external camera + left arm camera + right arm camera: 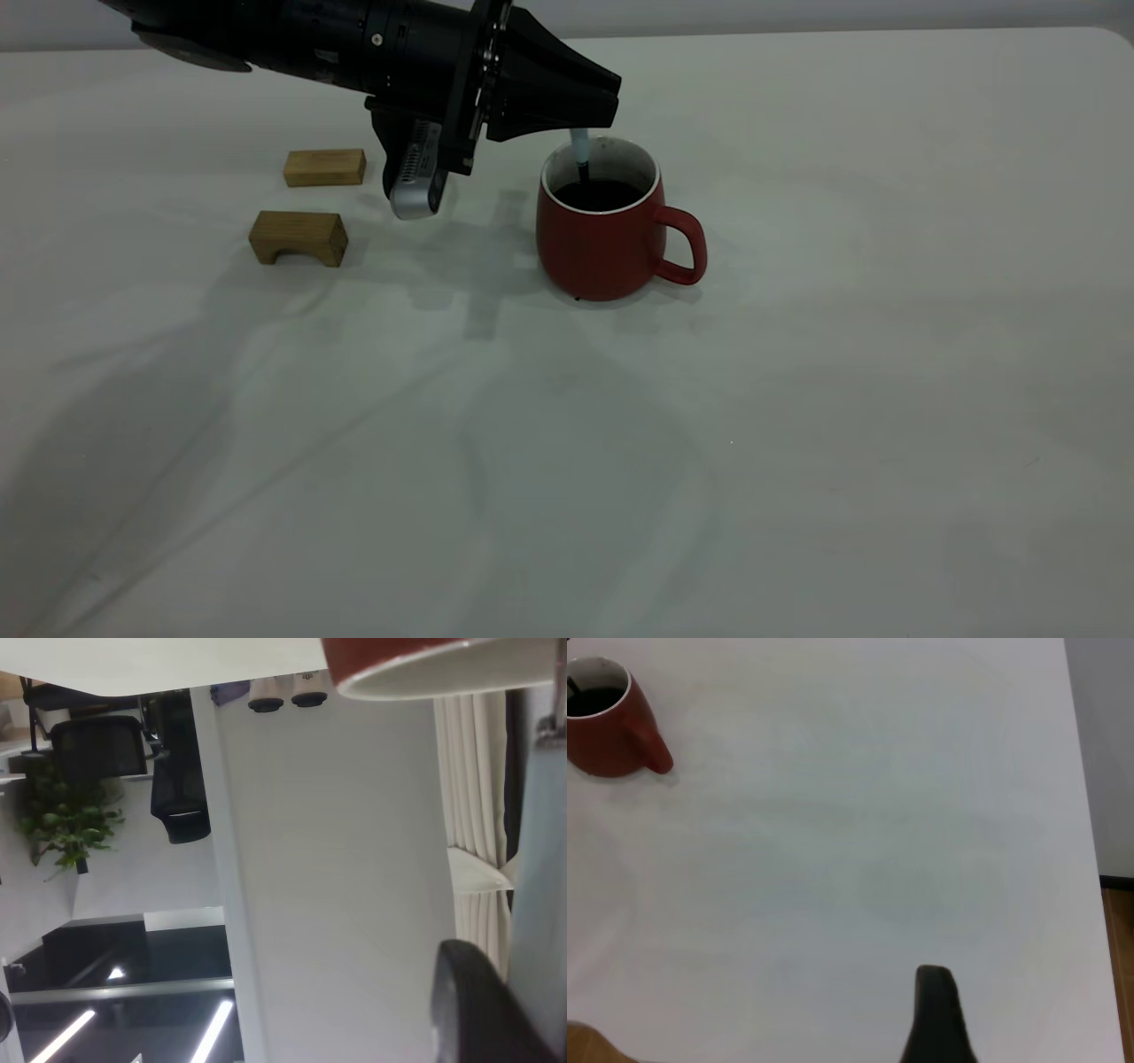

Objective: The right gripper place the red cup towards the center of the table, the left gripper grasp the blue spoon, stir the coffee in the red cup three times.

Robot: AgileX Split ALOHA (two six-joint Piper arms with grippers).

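Observation:
The red cup (602, 248) stands upright near the middle of the table (797, 399), its handle pointing to the right, with dark coffee (599, 195) inside. My left gripper (604, 111) reaches in from the upper left and hovers just over the cup's rim, opening to let go of the blue spoon (579, 143). The spoon's lower end dips into the coffee. In the left wrist view the pale handle (540, 904) runs past a dark finger (469, 1010) toward the cup's rim (443, 665). My right gripper (935, 1019) is parked far from the cup (602, 744), off the exterior view.
Two small wooden blocks lie left of the cup: a flat one (324, 167) and an arched one (299, 237), both beneath the left arm. The table's edge (1085, 815) runs beside the right gripper.

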